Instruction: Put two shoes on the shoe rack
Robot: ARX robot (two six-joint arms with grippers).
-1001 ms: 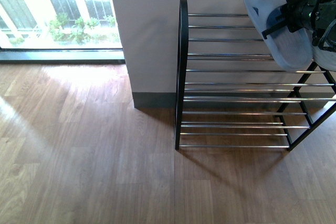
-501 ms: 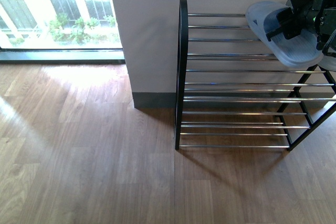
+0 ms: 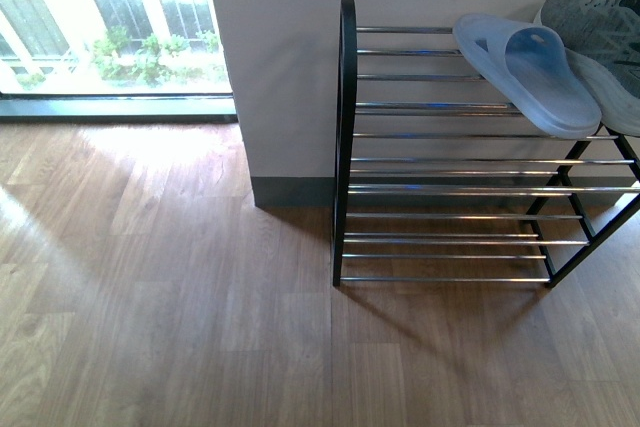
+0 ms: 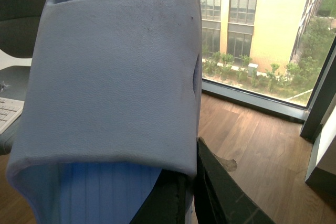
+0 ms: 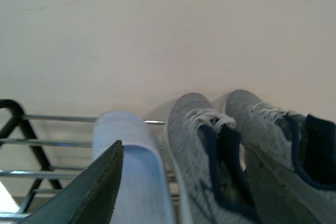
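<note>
Well, the front view cuts off the right side of the shoe rack [image 3: 346,137], so only part of the grey sneaker [image 3: 600,22] on its top bars shows. A pale blue slide [image 3: 525,72] lies flat on those same top bars, just beside the sneaker and touching it. The lower bars are bare, and the wood floor [image 3: 170,297] to the left is wide open up to the window.

In the left wrist view, a second blue slide [image 4: 113,82] fills most of the picture. The left gripper [image 4: 194,192] is pinched on its strap, with both dark fingers showing.

In the right wrist view, the right gripper [image 5: 186,203] hangs wide open with nothing in it, apart from the shoes.

Half a second ago that gripper was still at the slide on the rack. Now no arm shows in the front view.
</note>
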